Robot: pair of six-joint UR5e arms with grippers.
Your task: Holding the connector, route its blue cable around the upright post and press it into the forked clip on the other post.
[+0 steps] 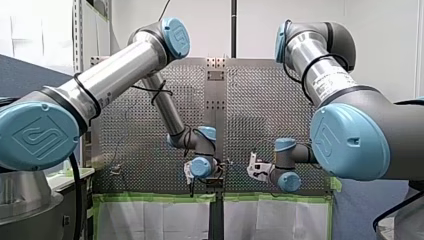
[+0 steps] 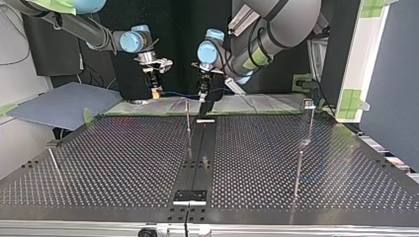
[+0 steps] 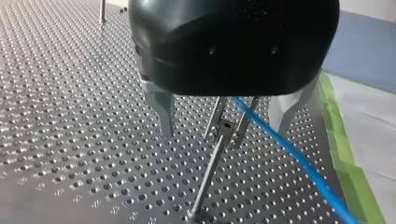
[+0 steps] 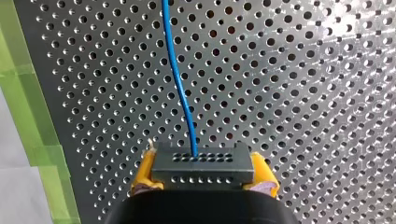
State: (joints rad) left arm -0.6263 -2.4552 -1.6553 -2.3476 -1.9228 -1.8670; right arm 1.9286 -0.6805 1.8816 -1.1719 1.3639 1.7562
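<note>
the right jaws are clenched on the connector (image 4: 202, 164), yellow pads (image 4: 145, 169) on its two short sides; in the top view it hangs upper left of centre. the blue cable (image 4: 180, 84) leaves its face, thin and limp, so it goes only where the connector pulls; the stiff, light block is the place to hold. the left jaws stand released, metal fingers (image 3: 161, 112) astride the forked clip (image 3: 228, 127). the cable seems to cross the fork's mouth, not yet pressed in.

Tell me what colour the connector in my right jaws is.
Dark grey; the connector shows best in the right wrist view.
</note>
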